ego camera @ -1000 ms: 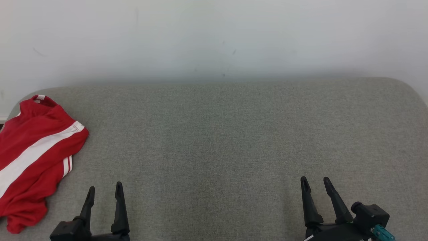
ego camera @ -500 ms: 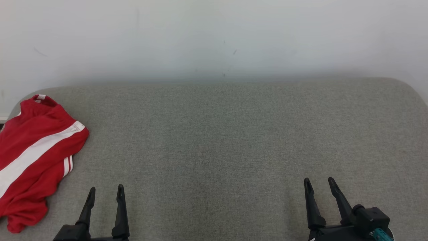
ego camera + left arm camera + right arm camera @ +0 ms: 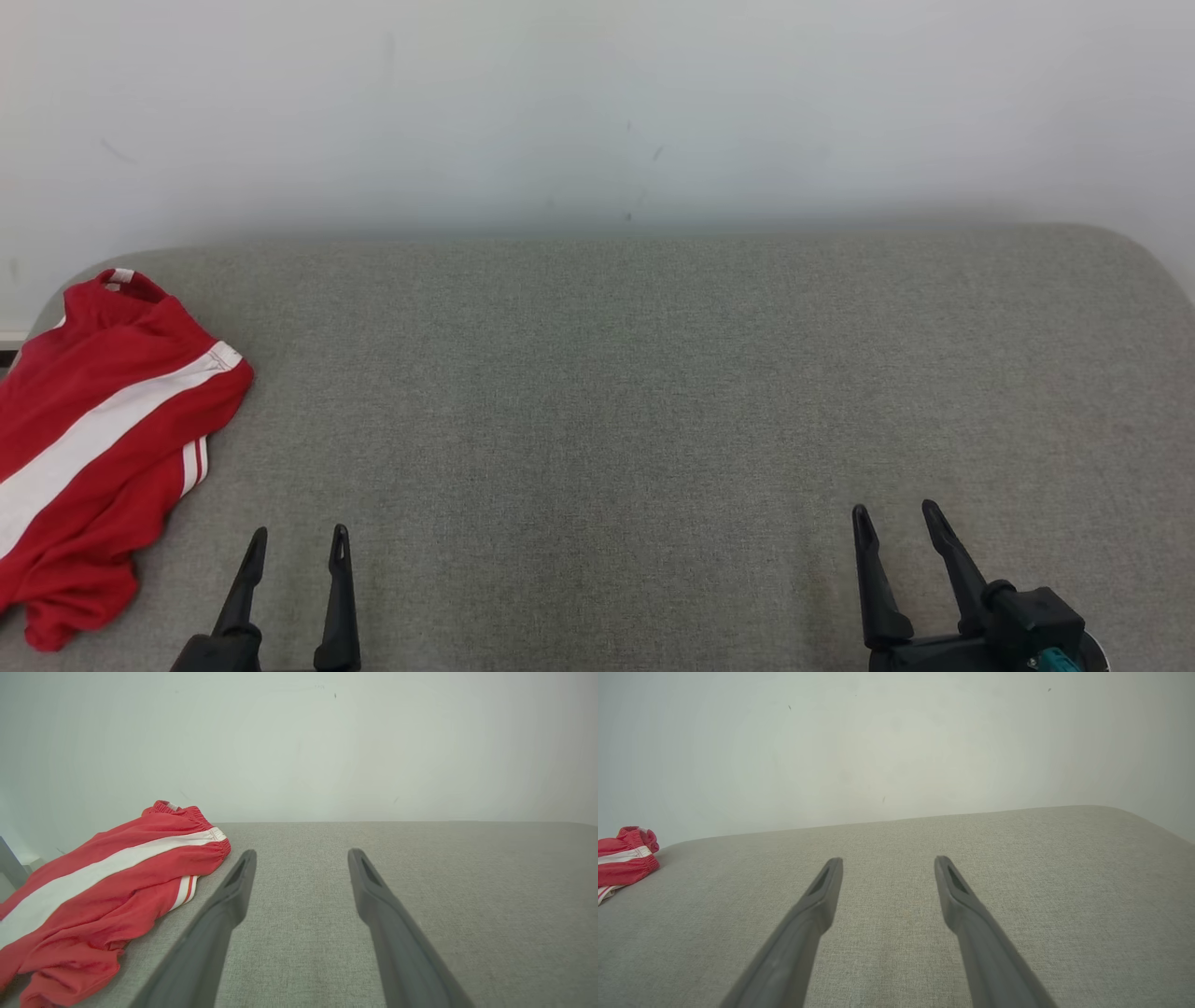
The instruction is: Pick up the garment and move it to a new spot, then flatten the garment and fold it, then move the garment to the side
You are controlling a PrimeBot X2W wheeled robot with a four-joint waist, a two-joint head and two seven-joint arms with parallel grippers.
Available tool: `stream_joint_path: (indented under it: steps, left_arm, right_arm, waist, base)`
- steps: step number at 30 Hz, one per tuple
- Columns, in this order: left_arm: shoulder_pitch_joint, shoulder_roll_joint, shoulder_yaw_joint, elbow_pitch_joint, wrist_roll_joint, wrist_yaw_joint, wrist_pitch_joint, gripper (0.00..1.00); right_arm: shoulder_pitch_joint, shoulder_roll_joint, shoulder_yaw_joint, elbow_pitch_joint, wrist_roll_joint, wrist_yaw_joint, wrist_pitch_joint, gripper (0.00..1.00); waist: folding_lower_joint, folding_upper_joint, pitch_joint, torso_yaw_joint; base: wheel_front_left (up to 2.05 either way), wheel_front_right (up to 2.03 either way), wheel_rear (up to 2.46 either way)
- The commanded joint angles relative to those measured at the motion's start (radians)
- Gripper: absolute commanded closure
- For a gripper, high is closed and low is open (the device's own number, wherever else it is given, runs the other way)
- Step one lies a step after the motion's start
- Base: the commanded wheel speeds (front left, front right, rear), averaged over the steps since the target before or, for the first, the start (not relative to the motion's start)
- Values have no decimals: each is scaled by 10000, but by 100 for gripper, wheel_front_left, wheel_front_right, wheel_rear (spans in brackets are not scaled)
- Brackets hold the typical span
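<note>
The red striped garment is lying crumpled at the left edge of the grey fabric surface, its elastic waistband pointing toward the white wall at the far side. The left gripper is hovering at the near left, just right of the garment without touching it, its fingers spread apart and holding nothing. The right gripper is hovering at the near right, well apart from the garment, its fingers likewise parted and empty.
</note>
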Motion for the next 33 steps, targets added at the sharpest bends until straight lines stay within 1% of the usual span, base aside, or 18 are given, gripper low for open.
stream_joint_path:
  steps: [1, 3, 12, 24, 27, 33]
  left_arm:
    - [112, -29, 40, 32, 244, -14, -100, 0]
    - [118, -40, 58, 65, 396, -48, -128, 0]
    - [115, -92, 170, 141, 324, -149, -122, 0]
    - [120, -145, 205, 151, 362, -161, -122, 0]
    - [87, -152, 205, 149, 355, -174, -122, 0]
    - [119, -164, 259, 191, 411, -153, -122, 0]
  right_arm:
    - [99, 14, -19, 12, -179, -20, -76, 0]
    - [107, 16, -33, 42, -246, -21, -115, 0]
    - [121, 16, -40, 105, -72, -21, -91, 0]
    - [122, 17, -28, 158, 46, -21, -91, 0]
    - [150, 17, 26, 169, 92, -21, -91, 0]
    - [194, 15, 106, 188, 211, -21, -90, 0]
  waist:
    - [1, 0, -10, 1]
    - [1, 0, -19, 3]
    - [1, 0, -22, -1]
    - [1, 0, -40, 97]
    - [1, 0, -49, 214]
    - [1, 0, -77, 794]
  base:
    - [0, 0, 0]
    - [0, 0, 0]
    - [0, 0, 0]
    - [0, 0, 0]
    - [0, 0, 0]
    - [0, 0, 0]
